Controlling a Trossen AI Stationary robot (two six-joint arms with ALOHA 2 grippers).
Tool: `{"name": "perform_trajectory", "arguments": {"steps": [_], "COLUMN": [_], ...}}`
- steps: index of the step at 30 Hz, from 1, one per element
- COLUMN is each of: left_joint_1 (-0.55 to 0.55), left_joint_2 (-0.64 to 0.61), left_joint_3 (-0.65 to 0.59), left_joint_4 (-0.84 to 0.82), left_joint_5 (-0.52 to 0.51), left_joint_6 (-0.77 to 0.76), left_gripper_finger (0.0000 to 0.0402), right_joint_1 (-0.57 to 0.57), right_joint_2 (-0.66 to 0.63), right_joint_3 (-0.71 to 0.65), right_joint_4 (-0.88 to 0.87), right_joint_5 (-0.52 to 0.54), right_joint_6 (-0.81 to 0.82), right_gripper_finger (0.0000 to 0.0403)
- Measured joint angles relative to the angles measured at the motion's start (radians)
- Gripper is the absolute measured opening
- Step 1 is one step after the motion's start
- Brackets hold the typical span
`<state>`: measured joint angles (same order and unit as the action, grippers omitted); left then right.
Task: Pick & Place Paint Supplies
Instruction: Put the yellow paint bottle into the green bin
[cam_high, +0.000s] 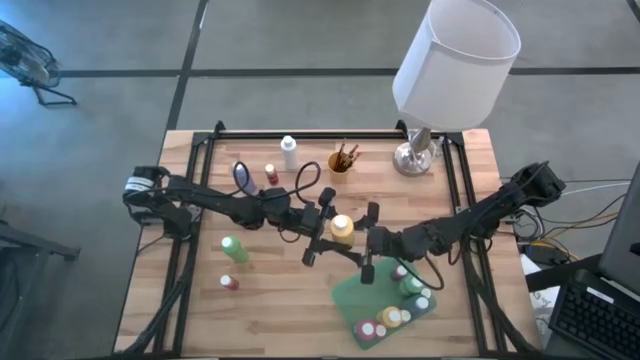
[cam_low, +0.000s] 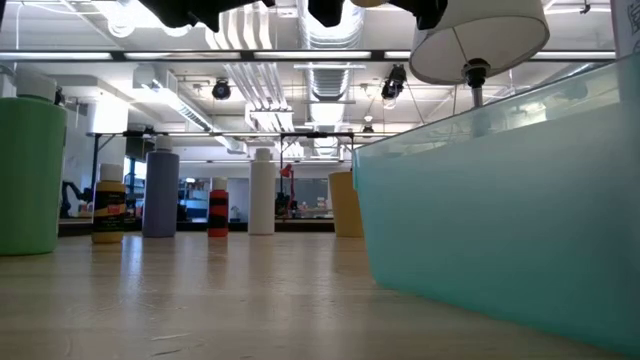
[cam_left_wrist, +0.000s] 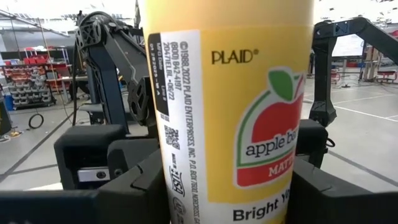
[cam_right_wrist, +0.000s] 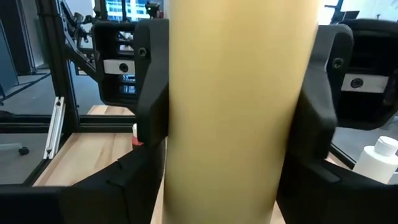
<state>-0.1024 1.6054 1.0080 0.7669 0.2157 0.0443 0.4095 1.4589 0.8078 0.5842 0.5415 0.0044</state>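
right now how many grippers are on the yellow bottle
2. The left gripper meets the yellow bottle from the table's left side and the right gripper from its right. Each wrist view shows fingers against the bottle's sides.

The light is bright and even over the wooden surface (cam_high: 270, 300) in the high view, and shadows under the arms are soft. In the low view, ceiling lamps (cam_low: 222, 92) give small glare spots, and the near teal tray (cam_low: 500, 230) looks blurred. In the right wrist view the yellow bottle (cam_right_wrist: 236, 106) is out of focus; its label is sharp in the left wrist view.
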Motion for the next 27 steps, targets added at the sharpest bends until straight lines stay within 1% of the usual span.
{"name": "perform_trajectory", "arguments": {"steps": [5,9,12,15,18,21,23,25,27], "left_joint_1": [0.000,0.000,0.000,0.000,0.001,0.000,0.001,0.001,0.001], "left_joint_2": [0.000,-0.009,-0.042,-0.095,-0.153,-0.202,-0.223,-0.230,-0.229], "left_joint_3": [0.000,0.000,0.000,0.000,0.000,0.000,0.000,0.000,0.000], "left_joint_4": [0.002,0.000,-0.059,-0.196,-0.367,-0.539,-0.650,-0.756,-0.827], "left_joint_5": [0.000,0.000,0.000,-0.008,-0.015,-0.037,-0.044,-0.058,-0.061], "left_joint_6": [0.002,0.006,0.019,0.026,0.026,0.025,0.012,-0.004,-0.022], "left_gripper_finger": [0.0209,0.0208,0.0208,0.0208,0.0208,0.0208,0.0208,0.0208,0.0208], "right_joint_1": [0.000,-0.001,-0.001,0.001,0.005,0.009,0.011,0.013,0.017], "right_joint_2": [0.000,-0.001,-0.009,-0.018,-0.024,-0.026,-0.023,-0.019,-0.018], "right_joint_3": [0.000,0.002,0.017,0.045,0.099,0.185,0.252,0.316,0.371], "right_joint_4": [-0.049,-0.158,-0.263,-0.379,-0.562,-0.787,-0.939,-1.051,-1.123], "right_joint_5": [0.000,0.000,0.000,0.000,0.000,-0.004,-0.025,-0.057,-0.087], "right_joint_6": [0.053,0.139,0.197,0.256,0.328,0.423,0.479,0.519,0.535], "right_gripper_finger": [0.0290,0.0323,0.0345,0.0359,0.0363,0.0357,0.0350,0.0344,0.0338]}}
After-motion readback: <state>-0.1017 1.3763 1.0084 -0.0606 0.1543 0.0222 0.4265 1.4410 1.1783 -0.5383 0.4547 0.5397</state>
